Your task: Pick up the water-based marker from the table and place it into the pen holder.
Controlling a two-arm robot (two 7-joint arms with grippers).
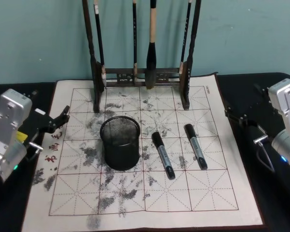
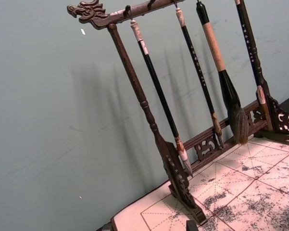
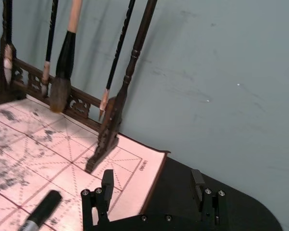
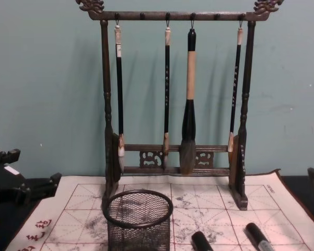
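Observation:
The pen holder [image 1: 119, 143], a round black wire-mesh cup, stands upright on the ink-stained grid mat [image 1: 135, 203]; it also sits low in the chest view [image 4: 138, 219]. Two black water-based markers with white labels lie side by side to its right, one nearer it [image 1: 163, 154] and one farther right [image 1: 195, 146]. My left gripper [image 1: 58, 119] hovers open at the mat's left edge, apart from the holder. Off the mat's right edge, my right gripper [image 3: 152, 179] is open with nothing between its fingers [image 3: 107, 180]; one marker's end [image 3: 41, 214] shows near it.
A tall dark wooden brush rack [image 1: 140, 75] with several hanging brushes stands along the mat's far edge, right behind the holder. A teal wall rises behind it. Black tabletop [image 1: 260, 87] flanks the mat on both sides.

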